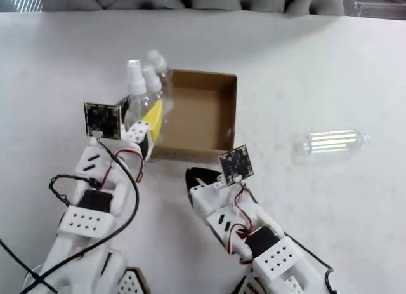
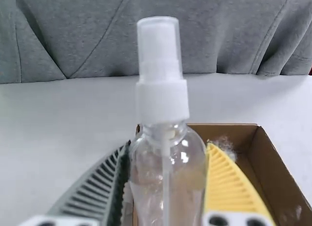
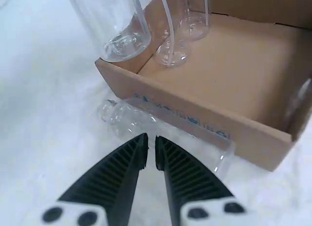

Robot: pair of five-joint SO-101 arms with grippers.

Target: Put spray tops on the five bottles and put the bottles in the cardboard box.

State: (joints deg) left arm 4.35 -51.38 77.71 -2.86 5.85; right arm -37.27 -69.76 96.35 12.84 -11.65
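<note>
The left pincer [image 2: 168, 155] was clamped on a clear bottle [image 2: 163, 187] with a white spray top [image 2: 161, 79] on it. It held the bottle upright by the left wall of the cardboard box [image 1: 200, 119]. I could not tell if the bottle was inside the box or just outside it. Two more bottles [image 3: 171, 52] stood in the box near that wall.

The right pincer [image 3: 151, 150] had its fingers almost together and held nothing. A lying bottle [image 3: 126, 122] rested on the desk [image 1: 317, 65] just beside the box's front wall. A far bottle [image 1: 330, 141] lay well apart on the right.

The bottles looked empty, so probably light. The plastic looked smooth and thin, so it might slip or squash. A lying one would likely roll. The round middle seemed the best place to hold.

Blue print [image 3: 180, 117] on the box was too small to read.
</note>
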